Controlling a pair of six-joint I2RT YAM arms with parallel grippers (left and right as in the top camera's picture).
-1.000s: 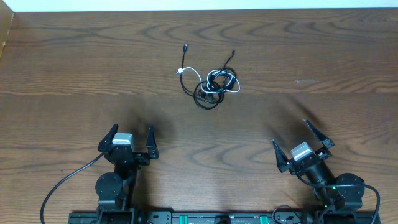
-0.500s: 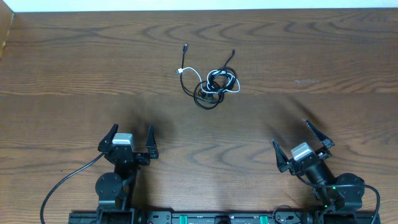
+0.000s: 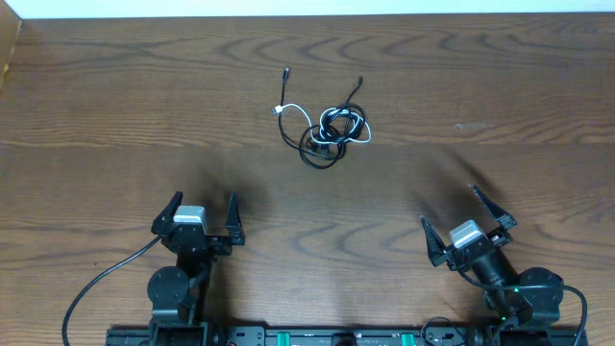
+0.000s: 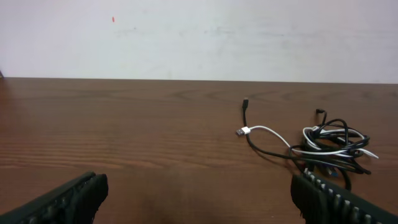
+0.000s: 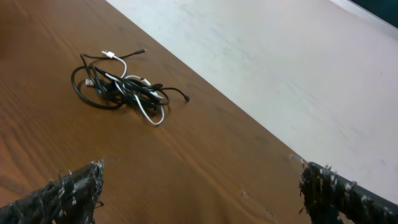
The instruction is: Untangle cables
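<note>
Left gripper (image 3: pixel 203 207) and right gripper (image 3: pixel 459 219) gape empty. I'd pin the black cable (image 4: pixel 245 115) and draw the white cable (image 4: pixel 268 130) out by its plug; the crossings look unclear.

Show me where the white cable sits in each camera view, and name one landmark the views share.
Overhead: the white cable lies upper centre.
Left wrist: right of centre, at mid-height.
Right wrist: upper left.
Shared landmark: the black cable tangled with it.
</note>
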